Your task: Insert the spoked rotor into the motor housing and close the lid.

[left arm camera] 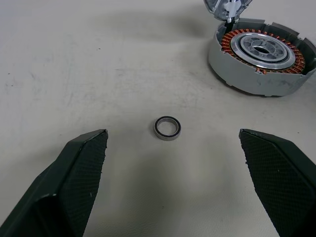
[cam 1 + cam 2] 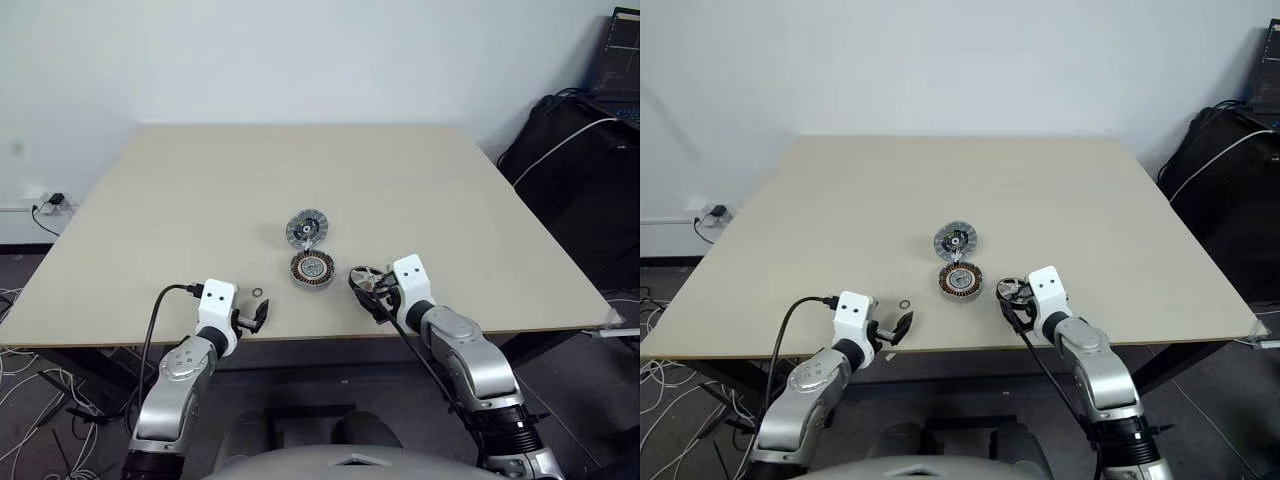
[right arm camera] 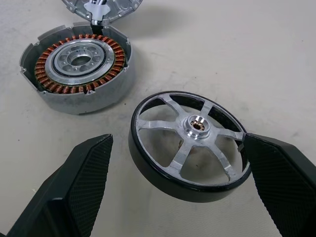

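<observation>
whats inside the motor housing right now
Inside the motor housing sits a ring of copper windings around a silvery centre with a dark hole. No rotor is in it; the rotor lies beside it. What lies under the windings is covered.

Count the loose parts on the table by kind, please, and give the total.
Spoked rotor: 1
Motor housing: 1
Lid: 1
Small ring: 1
Total: 4
</observation>
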### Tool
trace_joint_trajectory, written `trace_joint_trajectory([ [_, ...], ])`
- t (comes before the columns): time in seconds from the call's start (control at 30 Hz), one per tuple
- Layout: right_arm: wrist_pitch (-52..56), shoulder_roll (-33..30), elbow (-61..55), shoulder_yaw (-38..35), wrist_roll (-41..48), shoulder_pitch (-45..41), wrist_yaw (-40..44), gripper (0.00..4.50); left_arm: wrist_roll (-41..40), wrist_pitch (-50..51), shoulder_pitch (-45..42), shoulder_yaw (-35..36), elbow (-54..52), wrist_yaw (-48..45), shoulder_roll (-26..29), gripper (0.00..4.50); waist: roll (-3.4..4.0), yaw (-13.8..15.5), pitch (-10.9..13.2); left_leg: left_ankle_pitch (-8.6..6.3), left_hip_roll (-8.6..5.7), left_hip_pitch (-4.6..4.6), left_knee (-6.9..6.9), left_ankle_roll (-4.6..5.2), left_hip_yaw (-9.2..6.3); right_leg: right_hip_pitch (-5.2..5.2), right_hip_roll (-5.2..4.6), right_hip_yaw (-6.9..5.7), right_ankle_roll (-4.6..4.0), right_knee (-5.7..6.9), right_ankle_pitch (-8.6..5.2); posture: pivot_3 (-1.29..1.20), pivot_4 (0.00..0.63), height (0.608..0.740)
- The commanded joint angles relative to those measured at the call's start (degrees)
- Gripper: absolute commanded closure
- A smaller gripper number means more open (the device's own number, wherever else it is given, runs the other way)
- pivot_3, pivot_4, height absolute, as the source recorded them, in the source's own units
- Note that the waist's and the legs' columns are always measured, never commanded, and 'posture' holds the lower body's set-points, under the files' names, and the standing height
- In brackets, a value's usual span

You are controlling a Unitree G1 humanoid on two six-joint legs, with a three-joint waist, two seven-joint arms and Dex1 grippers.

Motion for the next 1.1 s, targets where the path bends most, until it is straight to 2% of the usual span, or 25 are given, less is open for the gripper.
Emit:
trace_joint_trajectory([
  [0.03, -1.8, 0.1, -0.7, -0.5, -0.3, -1.2, -0.5, 0.02, -0.2, -0.2, -0.8, -0.4, -1.8, 0.2, 0.0, 0.0, 0.0, 0.0, 0.0, 0.0, 0.0, 0.0, 0.0, 0.0, 0.0, 0.0, 0.0, 0.0, 0.0, 0.0, 0.0, 0.0, 0.0, 0.74],
  [0.6, -1.8, 0.7, -1.2, 0.0, -0.2, -0.9, -1.4, 0.02, 0.0, 0.0, -2.1, -0.5, -0.1, 0.7, -0.1, 0.0, 0.0, 0.0, 0.0, 0.0, 0.0, 0.0, 0.0, 0.0, 0.0, 0.0, 0.0, 0.0, 0.0, 0.0, 0.0, 0.0, 0.0, 0.74],
  [1.1, -2.1, 1.3, -0.5, 0.3, 0.0, -1.7, -1.3, 0.02, 3.3, 0.1, -17.6, -3.0, 18.2, 0.2, 0.2, 0.0, -0.02, 0.1, 0.0, 0.02, -0.02, 0.04, 0.07, 0.04, 0.02, 0.1, 0.16, -0.01, 0.08, 0.01, 0.05, 0.0, 0.0, 0.74],
])
